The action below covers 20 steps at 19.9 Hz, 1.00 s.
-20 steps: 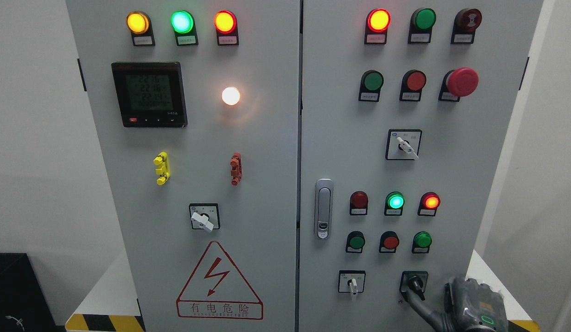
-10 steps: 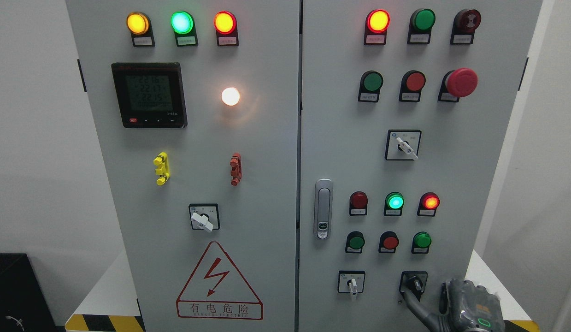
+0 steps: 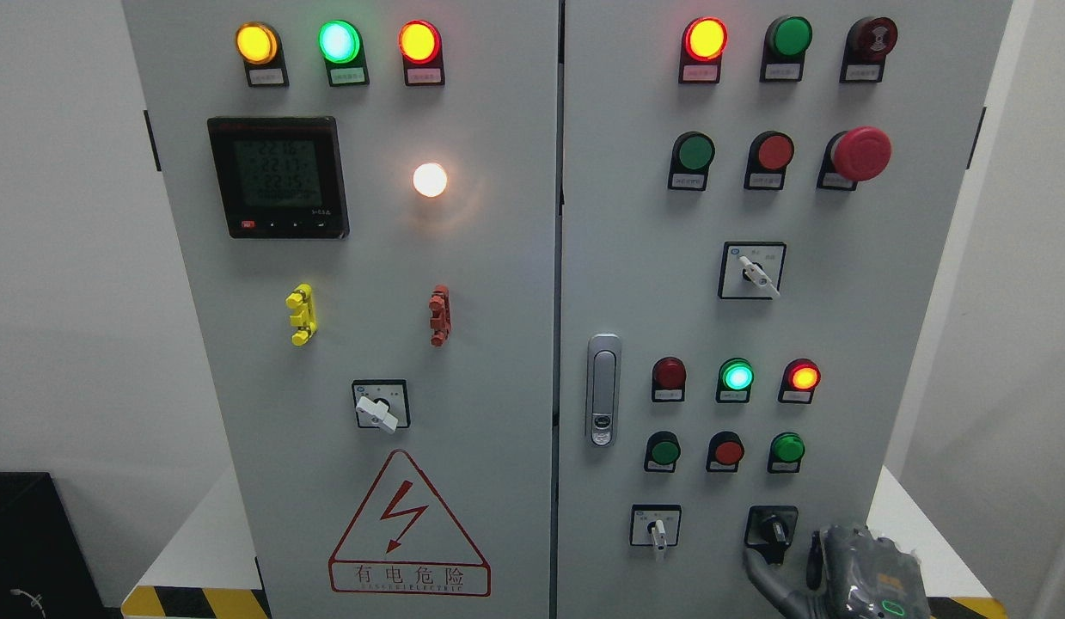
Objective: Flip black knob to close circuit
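The black knob [image 3: 773, 525] sits in a black square plate at the lower right of the grey cabinet's right door [image 3: 635, 215]. My right hand [image 3: 781, 552] comes up from the bottom right corner, just under the knob. One grey finger [image 3: 758, 570] curves up to the plate's lower left edge, and another finger [image 3: 814, 548] stands right of the knob. The fingers are spread and hold nothing. The palm [image 3: 867, 576] is partly cut off by the picture's bottom edge. My left arm does not show.
A white selector switch [image 3: 657, 529] is left of the knob, with round push buttons [image 3: 727, 450] and lit lamps [image 3: 737, 376] above. The door handle [image 3: 602, 389] is near the centre seam. A yellow-black striped edge [image 3: 192, 602] marks the floor at lower left.
My right hand has sunk lower and shifted left, its long finger sliding off the knob's handle to below the plate. The knob's handle looks a little more upright.
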Motion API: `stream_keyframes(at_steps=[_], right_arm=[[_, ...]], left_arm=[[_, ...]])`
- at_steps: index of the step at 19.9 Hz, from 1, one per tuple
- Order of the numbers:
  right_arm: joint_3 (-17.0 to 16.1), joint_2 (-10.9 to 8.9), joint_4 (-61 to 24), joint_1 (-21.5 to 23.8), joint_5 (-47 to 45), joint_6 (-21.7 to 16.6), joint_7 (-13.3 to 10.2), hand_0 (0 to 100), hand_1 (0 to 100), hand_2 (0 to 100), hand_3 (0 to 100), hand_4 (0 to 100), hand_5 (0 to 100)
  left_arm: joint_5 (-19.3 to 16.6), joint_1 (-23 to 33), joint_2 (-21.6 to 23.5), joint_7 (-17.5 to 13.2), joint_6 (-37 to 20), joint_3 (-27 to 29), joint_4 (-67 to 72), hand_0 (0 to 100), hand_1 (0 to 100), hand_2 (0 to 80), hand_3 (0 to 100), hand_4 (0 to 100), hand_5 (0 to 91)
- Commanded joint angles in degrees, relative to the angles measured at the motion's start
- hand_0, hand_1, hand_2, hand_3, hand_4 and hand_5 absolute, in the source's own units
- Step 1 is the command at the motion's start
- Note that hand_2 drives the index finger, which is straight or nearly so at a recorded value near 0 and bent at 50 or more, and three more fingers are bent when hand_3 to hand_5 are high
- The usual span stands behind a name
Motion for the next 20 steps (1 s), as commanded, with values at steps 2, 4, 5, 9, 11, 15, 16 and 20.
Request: stream_keyframes(at_steps=[2,4,5,9,11,15,16,20], right_arm=[[1.44,0.12,-5.38,3.16,-1.34,-0.04,-0.06,0,9,77,97,79,78],[1.44,0.12,-6.96,4.66,-4.49,0.40,-0.06,0,9,76,96,79,77],[1.78,0.12,-7.32,5.54,-5.99,0.48,-0.49,0,9,74,95,78,76],[2.14,0.21,-10.04,8.96,-14.50,0.57,-3.65,0,10,71,92,76,75],[1.79,0.39,-11.53,10.98,-18.99,0.75,-4.54,0,10,65,89,74,70],[1.70,1.71,-14.26,16.70,-29.43,-0.13,-7.17,0,11,55,84,69,60],[1.61,1.71,-14.70,17.58,-33.65,-0.83,-7.70,0,11,52,83,68,58],[0.47,1.53,-15.05,21.79,-50.00,-7.23,-9.29,0,12,40,71,60,48]], left_arm=[[-1.23,0.00,0.00,0.02,0.02,-1.14,1.23,0,0,0.0,0,0,0.0],[-1.23,0.00,0.00,0.02,0.02,-1.14,1.23,0,0,0.0,0,0,0.0],[-1.23,0.00,0.00,0.02,0.02,-1.14,1.23,0,0,0.0,0,0,0.0],[-1.23,0.00,0.00,0.02,0.02,-1.14,1.32,0,0,0.0,0,0,0.0],[-1.23,0.00,0.00,0.02,0.02,-1.14,1.23,0,0,0.0,0,0,0.0],[-1.23,0.00,0.00,0.02,0.02,-1.14,1.23,0,0,0.0,0,0,0.0],[-1.23,0.00,0.00,0.02,0.02,-1.14,1.32,0,0,0.0,0,0,0.0],[-1.23,0.00,0.00,0.02,0.02,-1.14,1.23,0,0,0.0,0,0,0.0]])
